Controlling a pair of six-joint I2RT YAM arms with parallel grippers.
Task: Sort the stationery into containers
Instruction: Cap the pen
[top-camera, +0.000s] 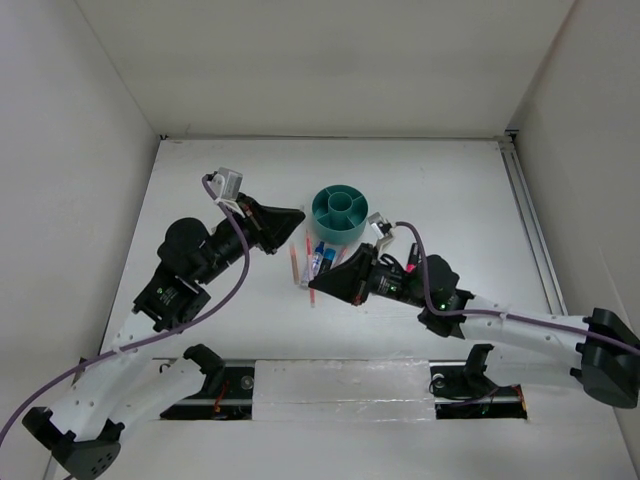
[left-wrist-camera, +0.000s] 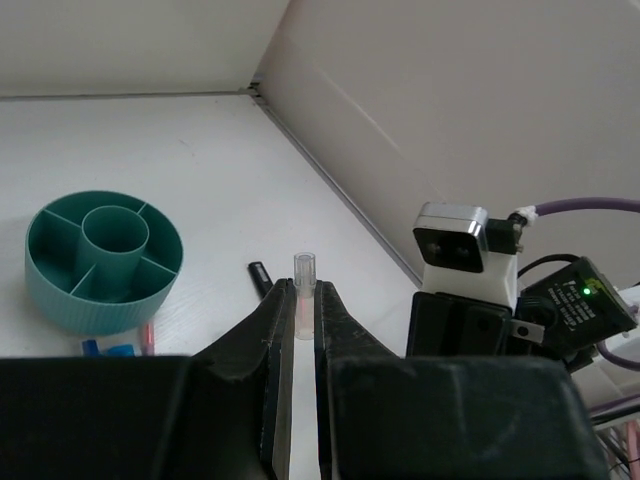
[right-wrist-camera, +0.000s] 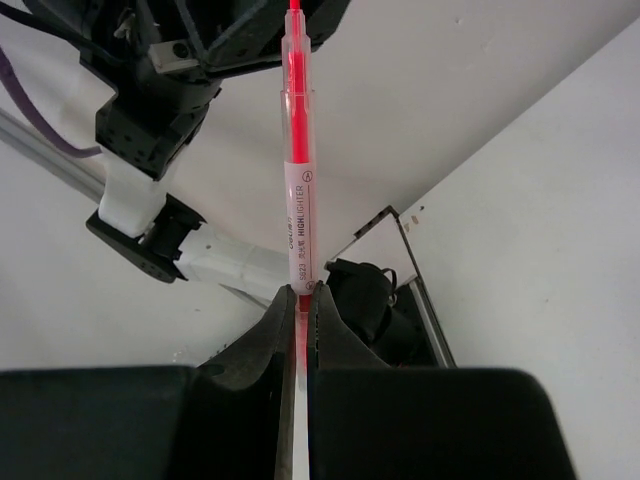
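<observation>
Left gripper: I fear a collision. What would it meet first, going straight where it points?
Past the highlighter in its jaws, probably only air above the table, then the wall; the organizer sits aside. Depth unclear.

Right wrist view: the pink translucent plastic highlighter (right-wrist-camera: 299, 200) runs off the top edge. Its lower end is hidden between the fingers of the right tool (right-wrist-camera: 300, 292).

Left wrist view: the left tool (left-wrist-camera: 298, 292) conceals all but the clear tip (left-wrist-camera: 303, 266) of that highlighter, and the lower part of a black marker (left-wrist-camera: 259, 273). The tool housing cuts off small blue pieces (left-wrist-camera: 105, 348).

Top view: the stationery cluster (top-camera: 318, 258) on the white desk (top-camera: 450, 190) is too small to identify and partly covered by the right tool.
</observation>
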